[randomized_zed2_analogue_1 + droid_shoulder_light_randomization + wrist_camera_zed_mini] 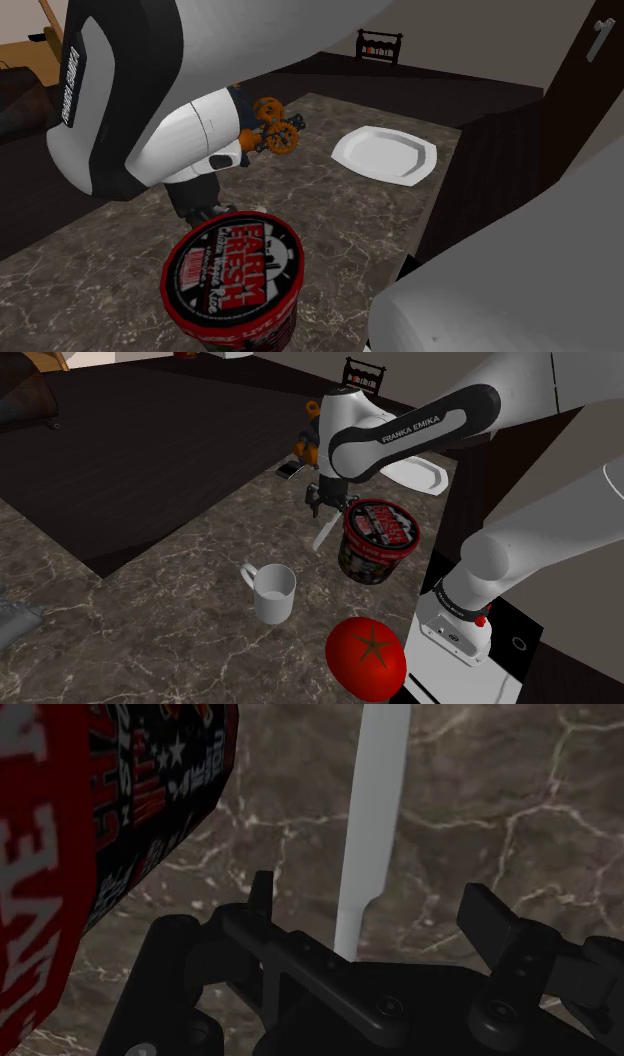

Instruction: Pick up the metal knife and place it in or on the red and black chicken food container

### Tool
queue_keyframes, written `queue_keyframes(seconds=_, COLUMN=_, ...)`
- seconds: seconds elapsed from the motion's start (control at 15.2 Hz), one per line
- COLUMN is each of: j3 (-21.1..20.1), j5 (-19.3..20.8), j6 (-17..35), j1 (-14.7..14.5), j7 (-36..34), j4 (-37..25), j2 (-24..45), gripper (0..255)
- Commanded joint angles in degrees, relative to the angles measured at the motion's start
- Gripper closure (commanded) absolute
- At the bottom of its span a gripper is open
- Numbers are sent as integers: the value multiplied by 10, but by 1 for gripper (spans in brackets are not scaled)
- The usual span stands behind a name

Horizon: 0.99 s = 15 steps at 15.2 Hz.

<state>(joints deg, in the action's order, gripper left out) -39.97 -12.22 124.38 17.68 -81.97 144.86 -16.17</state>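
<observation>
The red and black chicken container [378, 540] stands upright on the marble counter, and its lid reads "Farm Fresh" [232, 272]. A pale, plain knife [325, 534] lies slanted just off the container's side, toward the shoulder view's left. My black gripper [324, 504] hovers right over the knife. In the wrist view the gripper [376, 899] is open: its fingers [262, 892] stand apart on either side of the knife [375, 814] without touching it. The blade runs away from the hand over the counter. The container's wall [110, 814] is close beside one finger.
A white mug [272, 592] and a red tomato [366, 657] sit nearer the stand. A white plate [420, 474] lies behind the container. An orange and black object [275, 130] is at the counter's far edge. The dark floor drops off at the shoulder view's left.
</observation>
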Motion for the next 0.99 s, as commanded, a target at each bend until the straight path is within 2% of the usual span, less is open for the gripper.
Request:
queue_keyframes(seconds=0.0, j3=-2, j5=2, j6=8, j1=1, j7=-2, j4=3, j2=5, gripper=0)
queue_keyframes(seconds=0.4, j3=-2, j5=2, j6=8, j1=1, j7=-2, j4=3, j2=5, gripper=0)
queue_keyframes(seconds=0.46, j3=-2, j5=2, j6=8, j1=1, j7=-2, j4=3, j2=5, gripper=255)
queue_keyframes(seconds=0.92, j3=-3, j5=3, j6=8, j1=1, j7=-3, j4=2, j2=6, gripper=255)
